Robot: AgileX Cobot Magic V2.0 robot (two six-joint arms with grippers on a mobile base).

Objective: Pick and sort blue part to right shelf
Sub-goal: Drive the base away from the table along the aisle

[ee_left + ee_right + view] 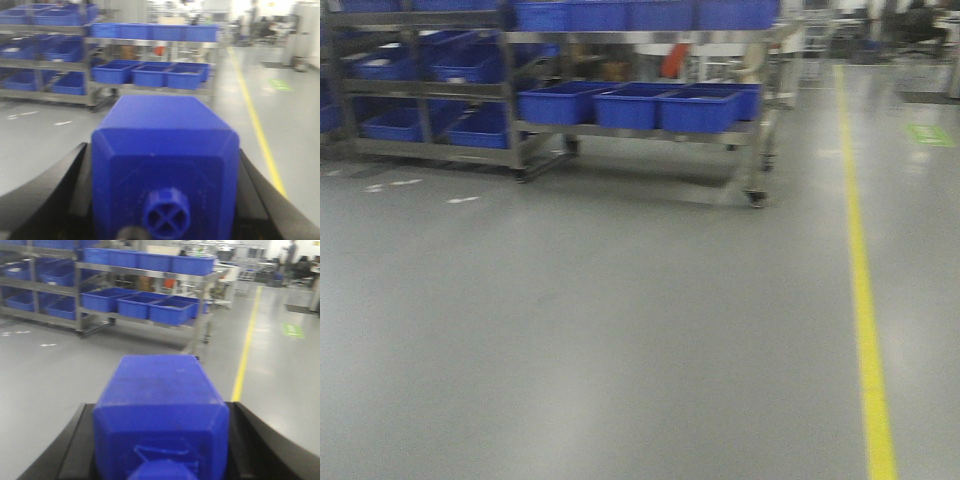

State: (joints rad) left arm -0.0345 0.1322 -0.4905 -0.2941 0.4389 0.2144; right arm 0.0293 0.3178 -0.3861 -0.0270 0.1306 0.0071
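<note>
A blocky blue part with a round cross-slotted boss fills the left wrist view. My left gripper is shut on it, black fingers pressed to both sides. In the right wrist view a second blue part sits the same way in my right gripper, shut between black fingers. The right shelf stands ahead across the floor, a wheeled steel rack holding large blue bins. It also shows as the right shelf and the right shelf. Neither gripper appears in the exterior view.
A second steel rack with blue bins stands left of the right shelf. A yellow floor line runs along the right side, with a green floor mark beyond it. Grey floor lies between me and the racks.
</note>
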